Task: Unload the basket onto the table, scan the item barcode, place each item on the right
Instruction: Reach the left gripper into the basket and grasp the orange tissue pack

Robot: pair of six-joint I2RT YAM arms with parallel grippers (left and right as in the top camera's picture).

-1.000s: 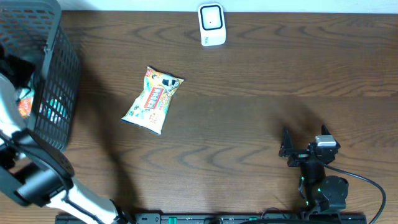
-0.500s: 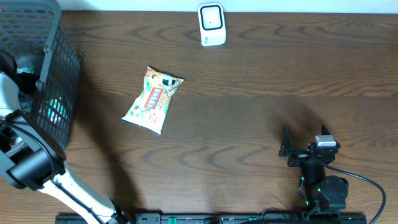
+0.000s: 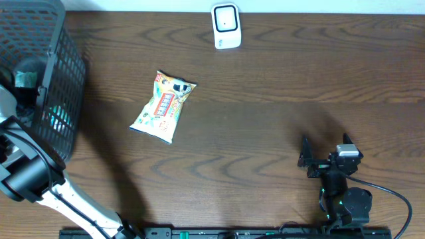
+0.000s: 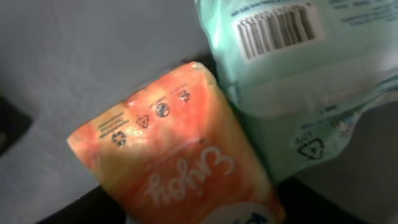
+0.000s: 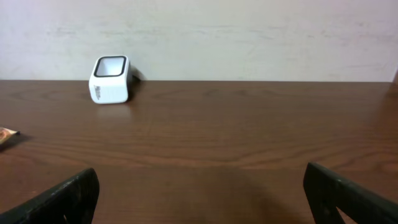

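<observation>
brown wood-grain table (image 3: 265,133), black mesh basket (image 3: 66,73), white scanner (image 3: 226,26), orange pouch (image 4: 174,155), mint-green pack (image 4: 298,81).

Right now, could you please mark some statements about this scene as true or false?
The white box-shaped scanner stands near the far edge of the dark wooden table. True.
The yellow printed snack packet lies inside the black mesh basket. False: it lies on the table, outside it.
The mint-green packet shows a barcode in the left wrist view. True.
The right gripper holds the scanner. False: it is open and empty, apart from it.
</observation>
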